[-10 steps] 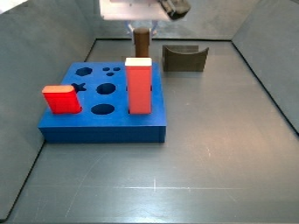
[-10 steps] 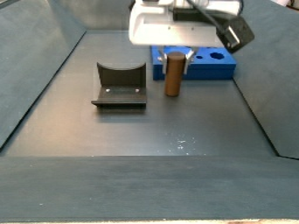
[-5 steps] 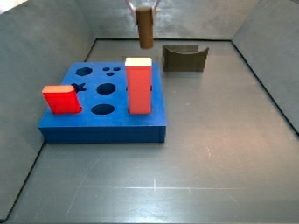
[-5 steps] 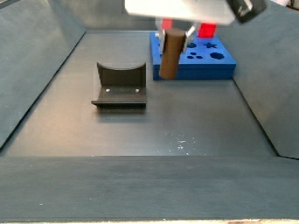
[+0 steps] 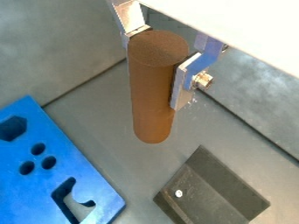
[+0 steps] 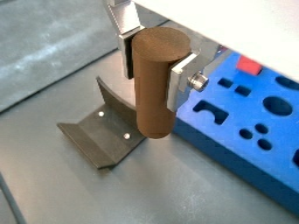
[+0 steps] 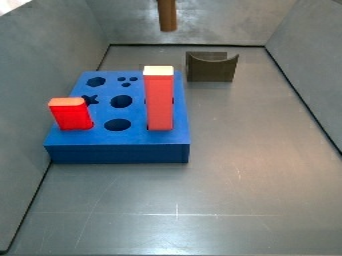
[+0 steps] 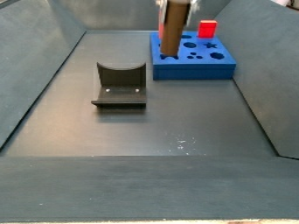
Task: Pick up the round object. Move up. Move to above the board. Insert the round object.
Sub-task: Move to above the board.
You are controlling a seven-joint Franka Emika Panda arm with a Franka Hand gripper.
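My gripper (image 5: 158, 54) is shut on the round object (image 5: 152, 87), a slim brown cylinder peg held upright between the silver fingers (image 5: 187, 79); it shows the same way in the other wrist view (image 6: 158, 83). In one side view only the peg's lower part hangs from the top edge (image 7: 166, 14) (image 8: 173, 31), high above the floor; the gripper itself is out of frame there. The board (image 7: 114, 125), a flat blue square block with round holes and a star hole, lies on the floor beside and below the peg (image 8: 193, 59) (image 6: 251, 118) (image 5: 41, 166).
A tall red block (image 7: 159, 98) and a short red block (image 7: 70, 113) stand in the board. A dark olive U-shaped piece (image 7: 211, 66) sits on the floor near the back wall (image 8: 121, 85), below the peg in a wrist view (image 6: 105, 131). Grey walls surround the floor.
The gripper has risen with the peg. The peg stood on the floor next to the board; now it hangs high and the gripper has left one side view.
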